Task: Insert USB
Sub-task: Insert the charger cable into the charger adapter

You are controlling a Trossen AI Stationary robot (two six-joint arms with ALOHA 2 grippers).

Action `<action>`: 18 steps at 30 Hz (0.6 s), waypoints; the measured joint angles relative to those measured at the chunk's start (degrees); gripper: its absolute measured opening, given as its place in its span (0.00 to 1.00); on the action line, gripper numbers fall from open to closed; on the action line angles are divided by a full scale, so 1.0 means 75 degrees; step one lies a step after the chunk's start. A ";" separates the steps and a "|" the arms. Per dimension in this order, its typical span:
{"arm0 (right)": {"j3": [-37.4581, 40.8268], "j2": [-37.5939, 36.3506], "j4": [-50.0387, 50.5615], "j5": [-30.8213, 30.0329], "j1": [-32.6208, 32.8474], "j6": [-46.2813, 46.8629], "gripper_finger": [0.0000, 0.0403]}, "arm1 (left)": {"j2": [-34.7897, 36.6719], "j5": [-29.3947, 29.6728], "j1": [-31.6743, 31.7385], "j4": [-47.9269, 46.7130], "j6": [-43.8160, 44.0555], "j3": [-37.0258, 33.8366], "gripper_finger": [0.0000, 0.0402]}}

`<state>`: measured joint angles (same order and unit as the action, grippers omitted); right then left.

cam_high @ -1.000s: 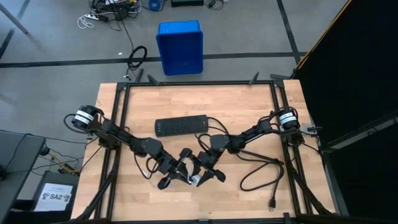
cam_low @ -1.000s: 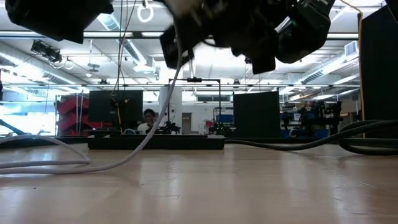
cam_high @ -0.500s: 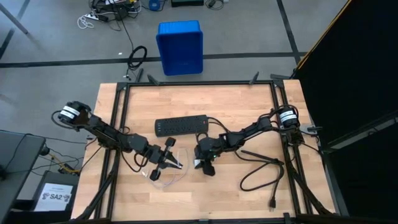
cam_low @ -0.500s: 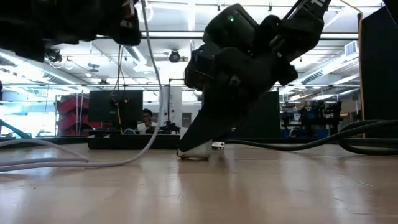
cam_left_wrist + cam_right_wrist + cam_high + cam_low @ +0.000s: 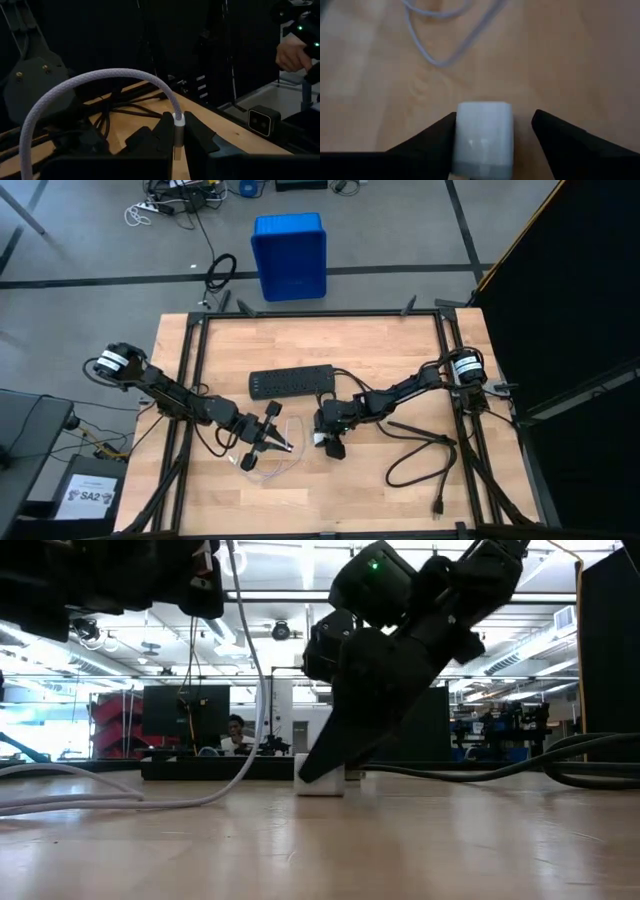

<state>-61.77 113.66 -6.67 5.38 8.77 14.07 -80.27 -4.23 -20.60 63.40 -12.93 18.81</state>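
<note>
Left gripper point(image 5: 178, 142) was pinched tight on the plug end of the USB point(image 5: 95, 82), the woven whitish-grey cable arching up out of the fingers and curling away. From above, that gripper point(image 5: 272, 438) sat near the table's point(image 5: 400, 350) middle toward the front, with the cable's loose loop point(image 5: 275, 468) lying on the wood just beside it. Over came the right gripper point(image 5: 325, 438), just across from the left one, and its jaws stood apart around the small white cube adapter point(image 5: 484, 132); one finger point(image 5: 432, 137) touched the cube, the other point(image 5: 560, 135) stood clear of it. At table height the adapter point(image 5: 320, 782) sat on the wood under the tilted right gripper point(image 5: 340, 755). Behind both, the black power strip point(image 5: 291, 383) lay flat, its thick black cord point(image 5: 420, 455) looping off to the right side.
</note>
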 joint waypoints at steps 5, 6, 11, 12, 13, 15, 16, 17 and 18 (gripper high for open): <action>-0.0562 -0.0248 0.1271 -0.0893 0.0324 -0.0351 0.54 | 0.0000 0.0000 -0.0026 0.0012 -0.0016 0.0003 0.01; -0.0721 -0.0272 0.1495 -0.1087 0.0425 -0.0433 0.53 | 0.0000 0.0001 -0.0026 0.0010 -0.0017 0.0000 0.01; -0.1415 -0.0296 0.2293 -0.2191 0.1080 -0.0796 0.48 | 0.0000 0.0020 -0.0026 0.0014 -0.0017 0.0003 0.01; -0.1459 -0.0296 0.2370 -0.2375 0.1225 -0.0808 0.47 | 0.0000 0.0023 -0.0034 0.0014 -0.0017 0.0003 0.01; -0.1469 -0.0302 0.2483 -0.2587 0.1369 -0.0787 0.46 | 0.0000 0.0037 -0.0040 0.0013 -0.0017 0.0003 0.01; -0.1469 -0.0302 0.2646 -0.3013 0.1616 -0.0646 0.44 | 0.0000 0.0084 -0.0052 0.0036 -0.0020 0.0003 0.01; -0.1464 -0.0302 0.2743 -0.3226 0.1716 -0.0544 0.44 | 0.0000 0.0146 -0.0061 0.0034 -0.0023 0.0003 0.01; -0.1466 -0.0302 0.2776 -0.3412 0.1794 -0.0446 0.43 | 0.0000 0.0213 -0.0069 0.0048 -0.0028 0.0003 0.01; -0.1467 -0.0302 0.2825 -0.3571 0.1850 -0.0343 0.43 | 0.0000 0.0219 -0.0066 0.0090 -0.0026 0.0003 0.01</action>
<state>-72.77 111.39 14.52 -21.41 22.65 11.51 -80.27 -2.59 -21.10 64.08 -13.13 18.83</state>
